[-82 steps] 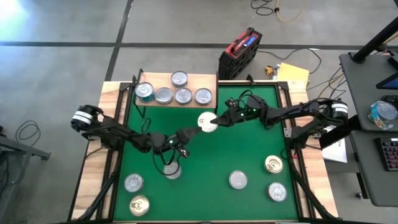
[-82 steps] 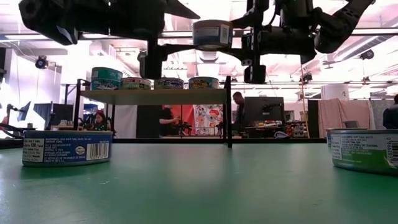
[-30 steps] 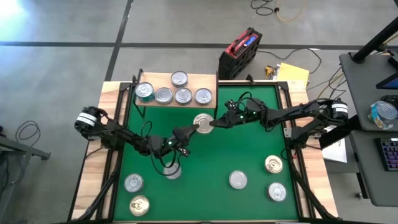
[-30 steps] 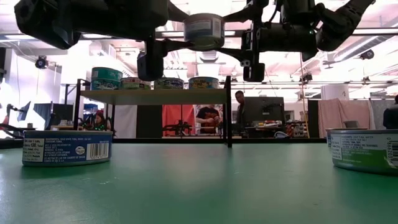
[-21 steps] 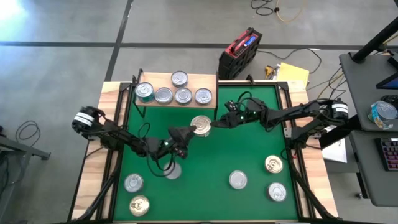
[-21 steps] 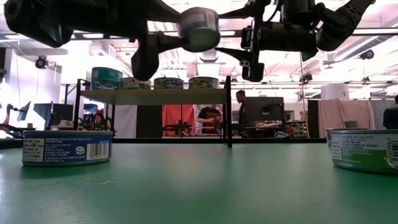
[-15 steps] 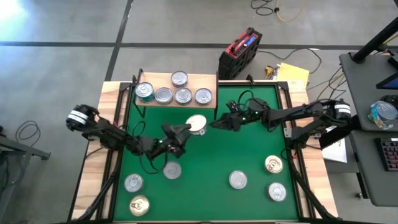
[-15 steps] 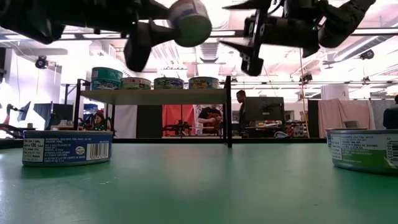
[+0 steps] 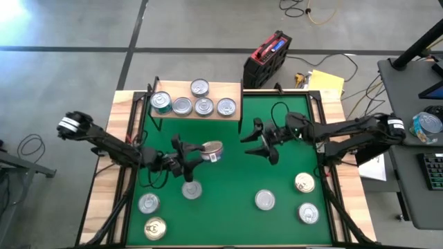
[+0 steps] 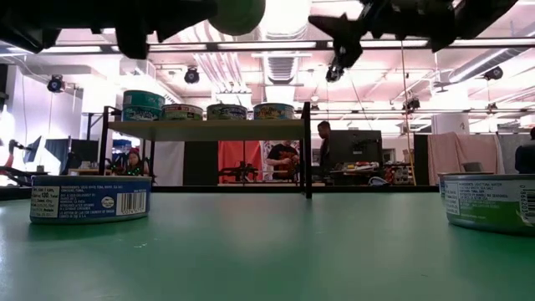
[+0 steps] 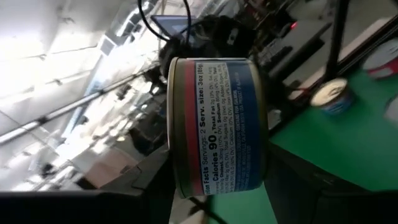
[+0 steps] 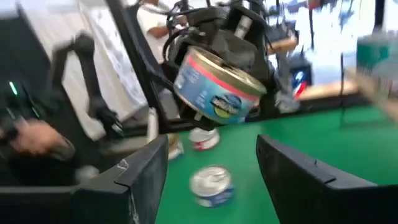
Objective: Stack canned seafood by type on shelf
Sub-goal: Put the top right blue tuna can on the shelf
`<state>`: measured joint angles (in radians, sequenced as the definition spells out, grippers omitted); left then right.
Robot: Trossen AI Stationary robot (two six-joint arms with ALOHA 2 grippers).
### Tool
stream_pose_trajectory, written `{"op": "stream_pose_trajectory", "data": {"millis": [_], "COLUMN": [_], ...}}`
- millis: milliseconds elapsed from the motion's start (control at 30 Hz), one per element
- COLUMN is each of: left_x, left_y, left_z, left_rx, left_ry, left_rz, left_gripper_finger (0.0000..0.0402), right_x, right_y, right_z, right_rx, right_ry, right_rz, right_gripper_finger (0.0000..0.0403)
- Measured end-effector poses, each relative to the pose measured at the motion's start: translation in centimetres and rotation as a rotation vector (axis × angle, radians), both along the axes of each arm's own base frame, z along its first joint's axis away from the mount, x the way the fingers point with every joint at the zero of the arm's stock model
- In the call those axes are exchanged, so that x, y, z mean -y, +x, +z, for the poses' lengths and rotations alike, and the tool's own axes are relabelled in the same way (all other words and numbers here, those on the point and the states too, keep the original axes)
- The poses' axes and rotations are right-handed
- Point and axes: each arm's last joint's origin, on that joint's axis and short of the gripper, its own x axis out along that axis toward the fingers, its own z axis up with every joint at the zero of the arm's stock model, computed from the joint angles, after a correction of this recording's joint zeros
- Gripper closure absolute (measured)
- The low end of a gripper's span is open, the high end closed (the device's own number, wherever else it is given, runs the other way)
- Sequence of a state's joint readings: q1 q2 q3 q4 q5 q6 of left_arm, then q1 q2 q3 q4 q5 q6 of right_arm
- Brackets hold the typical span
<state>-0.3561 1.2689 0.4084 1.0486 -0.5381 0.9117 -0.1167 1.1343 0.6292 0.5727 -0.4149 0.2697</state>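
My left gripper [image 9: 205, 151] hangs over the middle of the green mat [image 9: 291, 111], shut on a silver-lidded tin [image 9: 214, 149] with a red and blue label [image 11: 217, 124]. The tin is tipped on its edge, high above the mat [image 10: 238, 12]. My right gripper [image 9: 261, 142] stands open and empty to the tin's right, facing it [image 12: 214, 174]. The shelf [image 9: 225, 88] stands at the mat's far left on thin black legs [image 10: 306, 150]. Several tins [image 9: 203, 106] rest flat on the shelf. More tins rest on the mat near the front [image 9: 190, 189] [image 9: 265, 199]. My left gripper pinches the tin between its two fingers, which come level from the table's left side. The tin's flat ends [image 11: 176, 155] face the fingers and its round labelled wall faces the wrist camera. The tin is lifted clear of the mat and tilted, lid [image 12: 231, 67] slanting upward.
Loose tins lie at the mat's front left [image 9: 149, 203] [image 9: 155, 227] and front right [image 9: 304, 182] [image 9: 309, 213]. A red and black case [image 9: 266, 59] and yellow paper [image 9: 325, 81] lie behind the table. People stand in the room beyond the shelf.
My right gripper has let go of the tin, rolled, and drawn back toward the table's right edge. My left gripper has carried the tin toward the left and near edges, rising a little. It has rolled, so the level tin now stands tipped on edge.
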Motion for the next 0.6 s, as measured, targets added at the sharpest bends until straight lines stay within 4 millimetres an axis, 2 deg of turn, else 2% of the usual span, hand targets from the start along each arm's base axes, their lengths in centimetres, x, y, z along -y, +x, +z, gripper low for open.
{"op": "stream_pose_trajectory", "data": {"millis": [167,367,500,600], "left_x": [0.0,0.2,0.4,0.3], "left_y": [-0.2,0.4,1.1,1.6], "left_z": [-0.1,-0.5,-0.6,-0.5], "left_rx": [0.005,-0.024,-0.04,-0.05], "left_ry": [-0.031,-0.021,-0.004,0.027], "left_rz": [-0.038,-0.032,-0.012,0.021], "left_gripper_finger": [0.0215,0.0215,0.0215,0.0215], "right_x": [-2.2,-4.1,-4.7,-4.5], "right_y": [0.0,0.0,0.0,0.3], "right_z": [0.1,-0.1,0.1,0.9], "right_rx": [0.108,0.135,0.128,0.081], "right_ry": [-0.376,-0.716,-0.868,-0.876], "right_rz": [-0.007,-0.149,-0.252,-0.352], "right_gripper_finger": [0.0174,0.0172,0.0172,0.0169]}}
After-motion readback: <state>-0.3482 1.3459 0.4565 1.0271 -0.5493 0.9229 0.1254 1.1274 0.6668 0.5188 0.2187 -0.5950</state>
